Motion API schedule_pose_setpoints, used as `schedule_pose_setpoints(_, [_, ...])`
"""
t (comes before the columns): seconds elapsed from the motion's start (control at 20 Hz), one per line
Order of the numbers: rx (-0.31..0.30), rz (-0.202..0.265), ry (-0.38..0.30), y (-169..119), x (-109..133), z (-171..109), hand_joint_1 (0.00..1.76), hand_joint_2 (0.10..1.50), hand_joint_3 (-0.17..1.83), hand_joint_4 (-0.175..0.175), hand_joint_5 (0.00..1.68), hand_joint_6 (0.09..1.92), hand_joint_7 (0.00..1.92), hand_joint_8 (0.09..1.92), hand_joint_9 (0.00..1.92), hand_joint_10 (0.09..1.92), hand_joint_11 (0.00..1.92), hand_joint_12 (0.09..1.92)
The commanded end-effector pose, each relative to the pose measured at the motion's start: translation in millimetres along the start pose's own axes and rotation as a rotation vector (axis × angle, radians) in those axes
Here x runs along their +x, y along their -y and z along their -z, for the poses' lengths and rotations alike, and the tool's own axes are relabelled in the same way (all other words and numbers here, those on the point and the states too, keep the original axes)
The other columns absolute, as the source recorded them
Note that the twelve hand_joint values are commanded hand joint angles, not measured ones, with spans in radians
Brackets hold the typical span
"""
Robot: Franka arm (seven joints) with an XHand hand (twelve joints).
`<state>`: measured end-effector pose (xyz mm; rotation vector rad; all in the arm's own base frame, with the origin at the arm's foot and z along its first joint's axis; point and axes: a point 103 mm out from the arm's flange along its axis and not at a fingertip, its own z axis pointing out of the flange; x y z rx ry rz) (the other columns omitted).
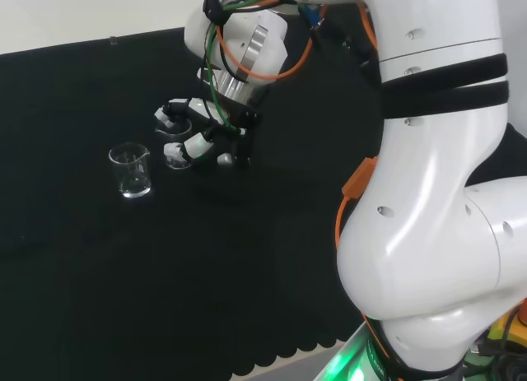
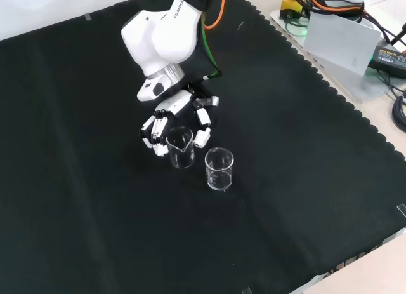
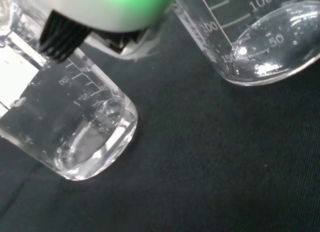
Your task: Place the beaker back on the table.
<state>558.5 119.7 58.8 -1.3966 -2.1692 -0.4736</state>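
Two clear glass beakers are on the black cloth. In the front view one beaker stands upright between the curled fingers and thumb of the hand, its base at or just above the cloth. The wrist view shows this beaker close under the palm, with a blurred white part of the hand above it. The second beaker stands free a short way in front and to the right, also seen as the beaker in the wrist view. In the head view the hand is just right of the free beaker.
The arm's white links take up the right of the head view. Off the cloth's scalloped right edge in the front view lie a white box and cables. Bare black cloth spreads around both beakers.
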Motion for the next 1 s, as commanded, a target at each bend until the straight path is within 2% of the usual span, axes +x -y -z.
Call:
schedule_pose_setpoints(0.05, [-0.021, -0.008, 0.042, 9, 10, 18, 0.97, 0.44, 0.85, -0.059, 0.37, 0.49, 0.51, 0.64, 0.47, 0.65, 0.0, 1.36])
schedule_pose_setpoints(0.5, [-0.082, -0.047, 0.086, 33, 20, 60, 0.95, 0.45, 0.82, -0.061, 0.37, 0.45, 0.5, 0.65, 0.47, 0.66, 0.0, 1.34])
schedule_pose_setpoints(0.85, [-0.121, -0.118, 0.141, 83, 24, 99, 0.95, 0.45, 0.81, -0.062, 0.38, 0.45, 0.49, 0.65, 0.47, 0.66, 0.0, 1.34])
schedule_pose_setpoints(1.0, [-0.137, -0.133, 0.153, 102, 27, 109, 0.95, 0.46, 0.81, -0.062, 0.38, 0.44, 0.49, 0.65, 0.48, 0.66, 0.0, 1.33])
